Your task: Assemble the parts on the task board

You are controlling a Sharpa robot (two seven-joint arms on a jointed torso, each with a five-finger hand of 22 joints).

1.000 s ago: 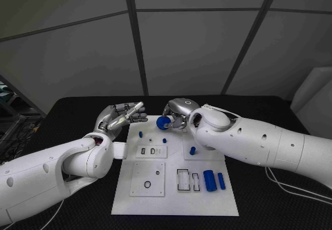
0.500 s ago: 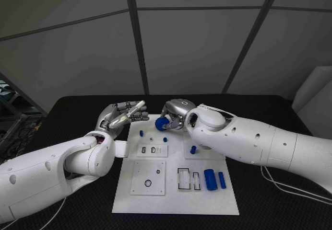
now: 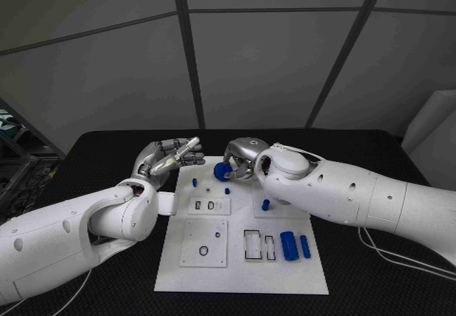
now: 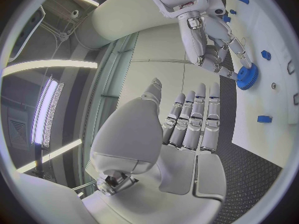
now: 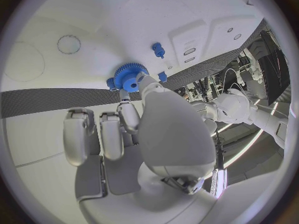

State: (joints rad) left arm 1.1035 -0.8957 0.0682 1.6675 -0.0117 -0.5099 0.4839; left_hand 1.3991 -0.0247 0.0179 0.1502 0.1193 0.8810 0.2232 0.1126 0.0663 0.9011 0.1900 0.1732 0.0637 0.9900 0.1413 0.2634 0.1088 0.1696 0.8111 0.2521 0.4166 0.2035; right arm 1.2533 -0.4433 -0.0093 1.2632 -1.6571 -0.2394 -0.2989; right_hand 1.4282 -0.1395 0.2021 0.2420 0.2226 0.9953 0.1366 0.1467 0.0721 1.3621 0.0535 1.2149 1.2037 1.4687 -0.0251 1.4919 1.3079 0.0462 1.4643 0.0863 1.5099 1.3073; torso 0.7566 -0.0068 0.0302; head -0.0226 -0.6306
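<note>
right hand [image 3: 242,158] pinches blue gear [image 3: 223,171] at its fingertips, gear hanging just under the hand over the far end of the task board [image 3: 238,276], left hand [image 3: 169,158] beside it, fingers straight, holding nothing, right nearer

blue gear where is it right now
The blue gear sits in the fingers of the right hand at the far end of the task board in the head view, just beyond a small blue peg, with the left hand across from it.
</note>
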